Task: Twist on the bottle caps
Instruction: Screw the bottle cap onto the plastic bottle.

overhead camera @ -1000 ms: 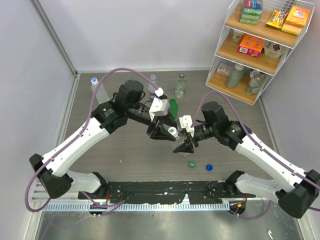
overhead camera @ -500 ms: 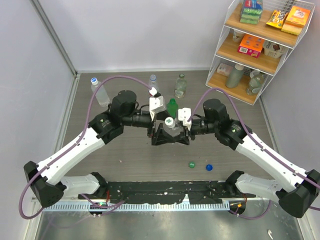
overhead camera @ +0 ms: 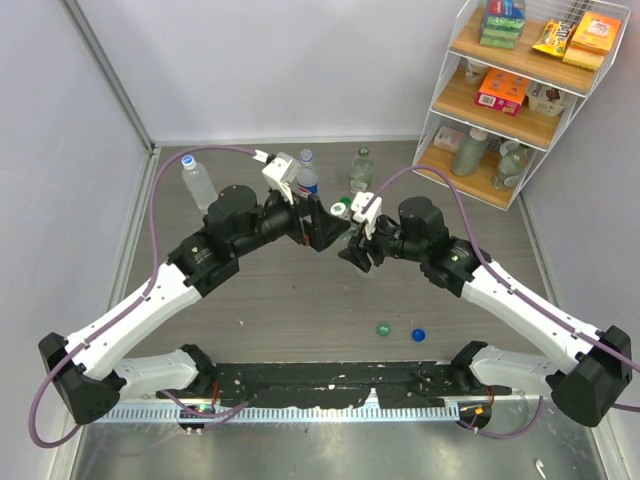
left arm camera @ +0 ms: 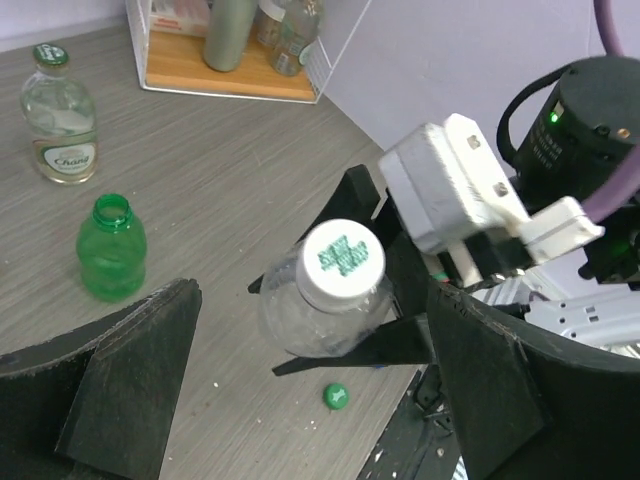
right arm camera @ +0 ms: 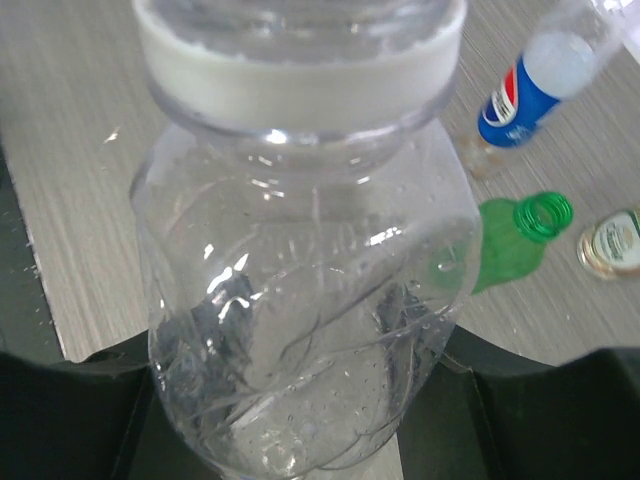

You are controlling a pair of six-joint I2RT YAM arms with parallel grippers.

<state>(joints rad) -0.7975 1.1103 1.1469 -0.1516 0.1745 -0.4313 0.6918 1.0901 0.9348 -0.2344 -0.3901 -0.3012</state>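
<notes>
My right gripper (right arm camera: 310, 425) is shut on the plain clear bottle (right arm camera: 310, 290), which is tilted above the table. The white cap (left arm camera: 340, 262) with green print sits on its neck. My left gripper (left arm camera: 315, 345) stands open just left of that cap, its fingers (left arm camera: 130, 390) wide apart and off it. In the top view the left gripper (overhead camera: 320, 226) and the right gripper (overhead camera: 358, 250) face each other at mid-table. The green bottle (left arm camera: 110, 250) stands uncapped behind them. The cola-label bottle (overhead camera: 308, 176) stands at the back. A green cap (overhead camera: 383, 328) and a blue cap (overhead camera: 418, 335) lie on the near table.
A glass bottle with a dark cap (overhead camera: 361, 172) stands at the back centre, and another clear bottle (overhead camera: 197, 182) at the back left. A wire shelf rack (overhead camera: 520, 100) with snacks fills the back right corner. Walls close the left and back sides.
My left gripper has opened, let go of the white cap and drawn back to the upper left. The right gripper has carried the clear bottle a little toward the back.
</notes>
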